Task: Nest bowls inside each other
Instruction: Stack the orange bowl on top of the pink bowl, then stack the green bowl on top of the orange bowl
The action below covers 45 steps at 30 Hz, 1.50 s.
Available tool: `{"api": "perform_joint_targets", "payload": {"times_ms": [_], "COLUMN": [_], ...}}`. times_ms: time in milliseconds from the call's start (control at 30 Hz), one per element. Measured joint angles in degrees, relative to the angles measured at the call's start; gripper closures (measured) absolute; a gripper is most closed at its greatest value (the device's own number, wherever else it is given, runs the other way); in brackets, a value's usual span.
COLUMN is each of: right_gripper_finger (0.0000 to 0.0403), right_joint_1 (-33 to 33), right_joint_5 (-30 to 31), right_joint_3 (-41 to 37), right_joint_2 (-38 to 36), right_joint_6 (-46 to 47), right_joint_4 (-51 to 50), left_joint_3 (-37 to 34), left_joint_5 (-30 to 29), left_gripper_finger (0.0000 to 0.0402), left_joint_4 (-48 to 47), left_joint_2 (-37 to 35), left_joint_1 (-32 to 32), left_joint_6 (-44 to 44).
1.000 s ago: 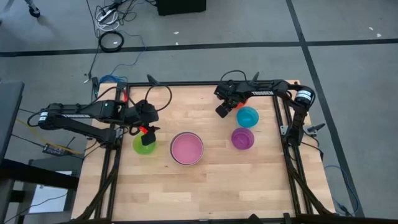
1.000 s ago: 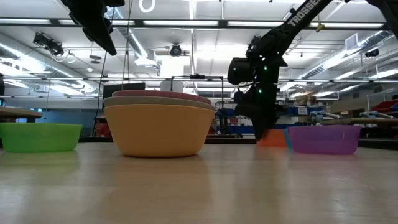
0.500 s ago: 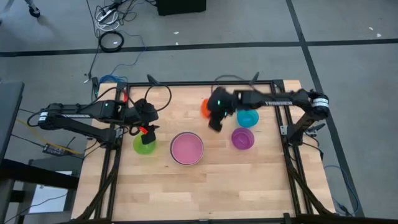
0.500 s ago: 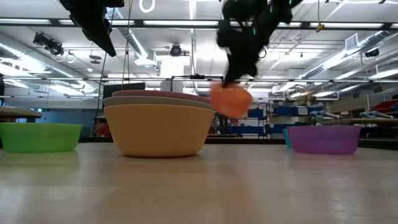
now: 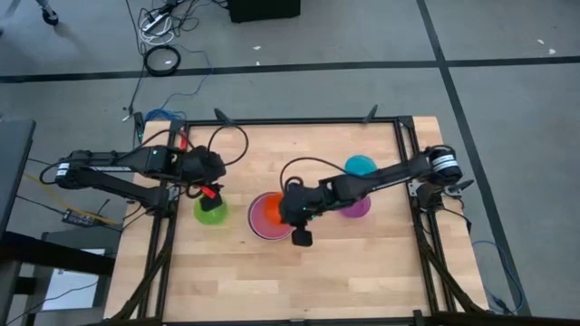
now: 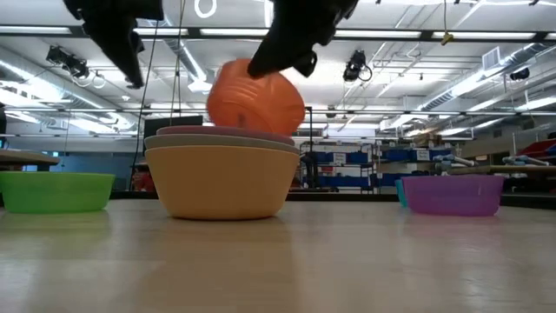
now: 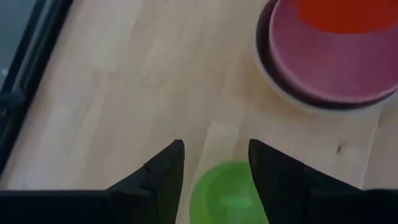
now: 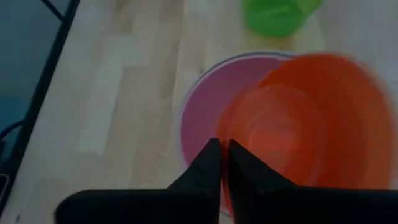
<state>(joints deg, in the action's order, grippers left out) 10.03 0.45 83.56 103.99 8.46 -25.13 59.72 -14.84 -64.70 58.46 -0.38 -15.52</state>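
My right gripper (image 5: 290, 210) is shut on a red-orange bowl (image 5: 271, 209) and holds it over a stack of nested bowls (image 6: 221, 178), pink inside grey-white inside light orange, at the table's middle. A green bowl (image 5: 210, 212) stands on the table to the left. My left gripper (image 7: 214, 149) hovers open above the green bowl (image 7: 227, 196), touching nothing. At the right, a teal-blue bowl (image 5: 360, 166) stands far back and a purple bowl (image 6: 452, 193) nearer, partly under my right arm in the high view. My right gripper pinches the red-orange bowl's rim (image 8: 224, 127), one finger inside the bowl and one outside. The fingers slant down from the table's right side. The bowl is tilted, its underside (image 6: 256, 100) toward the near edge, just above the pink bowl (image 8: 202, 106); whether they touch I cannot tell.
Black frame rails (image 5: 403, 163) run along the table's left, right and far edges. Bare wood (image 5: 299, 272) stretches along the near side in front of the bowls.
My right gripper has lifted the red-orange bowl off the table beside the teal-blue bowl. It has carried it up and toward the table's left and near side, until it hangs over the pink stack. The bowl has tipped on the way.
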Motion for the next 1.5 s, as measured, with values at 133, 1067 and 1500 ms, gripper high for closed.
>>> {"api": "perform_joint_targets", "payload": {"times_ms": [133,1067,1500], "right_gripper_finger": [0.0339,0.0237,0.0239], "right_joint_1": [-0.05,2.61,2.61], "right_joint_5": [-2.89,18.50,18.51], "right_joint_3": [1.50,2.75,2.68], "right_joint_2": [1.79,-11.40,-10.91], "right_joint_6": [0.93,4.39,4.52], "right_joint_4": [0.31,-16.16,-16.10], "left_joint_3": [0.00,-24.08,-30.37], "left_joint_5": [1.54,14.14,10.26], "left_gripper_finger": [0.0213,0.0213,0.0213], "left_joint_4": [-6.28,7.88,15.86], "left_joint_2": [0.01,0.04,0.03], "left_joint_1": [0.00,-19.40,-22.36], "left_joint_6": [-2.86,-24.54,-17.98]}}
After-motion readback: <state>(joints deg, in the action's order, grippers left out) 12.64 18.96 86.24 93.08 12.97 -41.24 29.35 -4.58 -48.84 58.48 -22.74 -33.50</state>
